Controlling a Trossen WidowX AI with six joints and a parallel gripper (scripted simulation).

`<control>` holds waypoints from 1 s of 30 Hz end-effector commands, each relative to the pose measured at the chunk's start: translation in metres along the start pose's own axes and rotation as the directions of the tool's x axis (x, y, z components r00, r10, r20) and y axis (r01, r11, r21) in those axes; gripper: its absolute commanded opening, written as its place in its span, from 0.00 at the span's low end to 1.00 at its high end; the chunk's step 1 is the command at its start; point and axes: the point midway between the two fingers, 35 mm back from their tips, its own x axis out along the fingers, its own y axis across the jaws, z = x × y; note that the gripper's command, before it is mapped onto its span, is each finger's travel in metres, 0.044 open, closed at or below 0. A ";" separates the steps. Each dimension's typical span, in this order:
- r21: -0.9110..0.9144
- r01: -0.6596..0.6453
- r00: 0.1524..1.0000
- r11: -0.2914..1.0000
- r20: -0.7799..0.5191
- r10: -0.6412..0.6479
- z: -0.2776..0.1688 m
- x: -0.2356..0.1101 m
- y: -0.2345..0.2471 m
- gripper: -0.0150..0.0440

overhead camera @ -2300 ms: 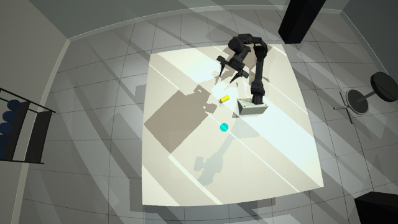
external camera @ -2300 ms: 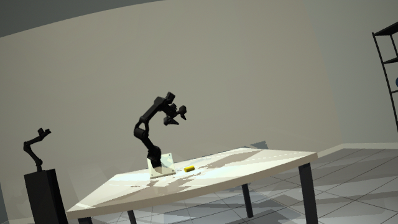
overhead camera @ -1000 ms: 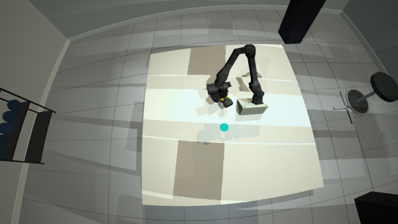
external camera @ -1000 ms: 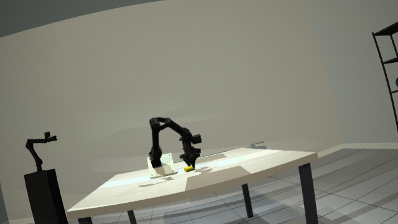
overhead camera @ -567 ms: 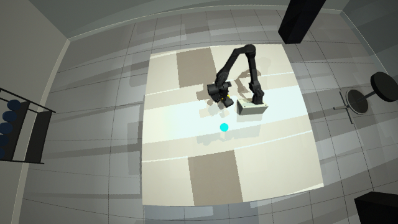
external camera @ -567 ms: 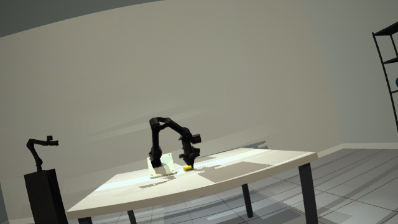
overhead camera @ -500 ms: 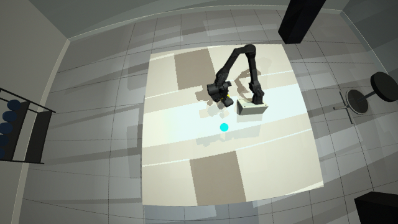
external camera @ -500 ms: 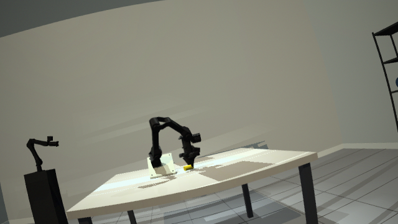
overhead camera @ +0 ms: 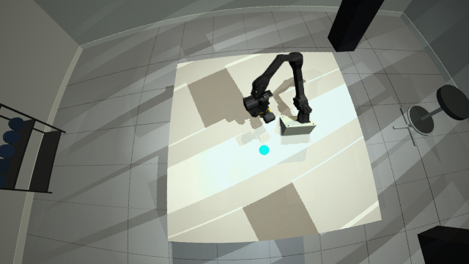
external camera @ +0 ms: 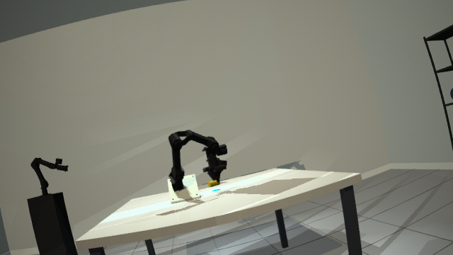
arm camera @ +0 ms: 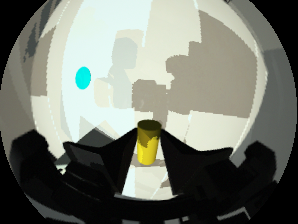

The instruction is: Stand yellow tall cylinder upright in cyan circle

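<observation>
The yellow tall cylinder [external camera: 213, 183] [arm camera: 147, 141] is held a little above the table top, between my fingers; in the top view it is almost hidden under the wrist. My gripper [overhead camera: 267, 115] [external camera: 214, 179] [arm camera: 148, 131] points down and is shut on the cylinder. The cyan circle [overhead camera: 264, 149] [external camera: 216, 190] [arm camera: 83, 78] is a small disc on the white table [overhead camera: 205, 183] [external camera: 283, 198], a short way in front of the gripper. The circle is empty.
The arm's white base mount [overhead camera: 297, 126] [external camera: 187, 188] stands beside the gripper. Off the table are a black pedestal [external camera: 49, 219] with a second arm [external camera: 46, 166], a shelf rack [overhead camera: 22, 154] [external camera: 442, 71], a stool [overhead camera: 436, 110] and a black pillar [overhead camera: 352, 22].
</observation>
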 end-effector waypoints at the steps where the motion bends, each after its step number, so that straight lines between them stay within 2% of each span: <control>1: 0.006 -0.004 1.000 1.000 0.006 0.004 0.001 -0.014 0.000 0.43; 13: 0.007 0.003 1.000 1.000 0.000 -0.003 -0.005 -0.051 0.000 0.43; 30: -0.152 -0.006 1.000 0.988 0.009 0.007 0.022 -0.062 0.030 0.43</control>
